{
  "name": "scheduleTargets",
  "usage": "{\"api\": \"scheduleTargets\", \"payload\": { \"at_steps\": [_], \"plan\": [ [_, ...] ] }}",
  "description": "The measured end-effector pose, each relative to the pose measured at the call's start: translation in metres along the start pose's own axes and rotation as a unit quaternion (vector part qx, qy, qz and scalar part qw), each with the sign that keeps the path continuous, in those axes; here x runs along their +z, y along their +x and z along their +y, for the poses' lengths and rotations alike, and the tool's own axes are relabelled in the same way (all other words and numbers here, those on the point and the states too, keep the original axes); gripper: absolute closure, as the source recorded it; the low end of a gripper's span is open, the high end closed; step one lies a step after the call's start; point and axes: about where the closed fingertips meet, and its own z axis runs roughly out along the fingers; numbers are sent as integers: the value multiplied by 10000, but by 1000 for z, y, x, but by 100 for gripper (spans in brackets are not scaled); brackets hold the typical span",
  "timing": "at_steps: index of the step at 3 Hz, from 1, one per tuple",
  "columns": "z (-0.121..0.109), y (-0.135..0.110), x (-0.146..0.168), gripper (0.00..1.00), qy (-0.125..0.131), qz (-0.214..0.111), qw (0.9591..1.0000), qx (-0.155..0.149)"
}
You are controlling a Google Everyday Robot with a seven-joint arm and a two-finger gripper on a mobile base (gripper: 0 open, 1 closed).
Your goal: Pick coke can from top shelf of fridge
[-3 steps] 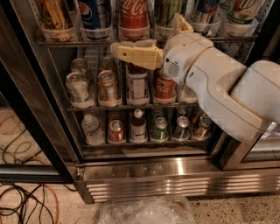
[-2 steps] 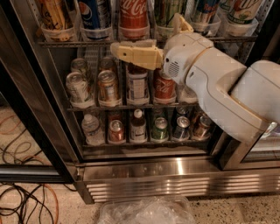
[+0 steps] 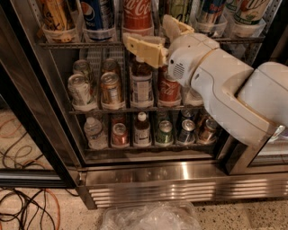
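The red coke can (image 3: 137, 12) stands on the top shelf (image 3: 81, 44) of the fridge (image 3: 180, 173), in a clear holder right of a blue Pepsi can (image 3: 97, 13). My gripper (image 3: 147, 30) is at the can's lower part, on the end of the white arm (image 3: 225, 85) reaching in from the right. Its beige fingers are open: one finger (image 3: 143, 48) lies across below and in front of the can, the other (image 3: 175, 24) is at the can's right. The can's base is hidden behind the lower finger.
A yellow can (image 3: 56, 15) stands at the shelf's left and more cans to the right. Two lower racks hold cans and bottles (image 3: 142, 87). The dark door frame (image 3: 27, 112) stands at left. Cables (image 3: 27, 211) and a clear plastic bag (image 3: 150, 218) lie on the floor.
The gripper has partly closed at the coke can, and the two fingers now stand closer together on either side of its lower part.
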Motion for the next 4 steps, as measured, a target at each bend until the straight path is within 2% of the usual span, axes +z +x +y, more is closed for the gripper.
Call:
{"api": "scheduleTargets", "payload": {
  "at_steps": [1, 2, 3, 4],
  "plan": [
    [0, 0, 0, 30, -1, 4, 10000, -1],
    [0, 0, 1, 24, 18, 22, 10000, 0],
    [-4, 2, 3, 24, 85, 66, 9999, 34],
    [-10, 5, 8, 28, 130, 97, 9998, 65]
  ]
}}
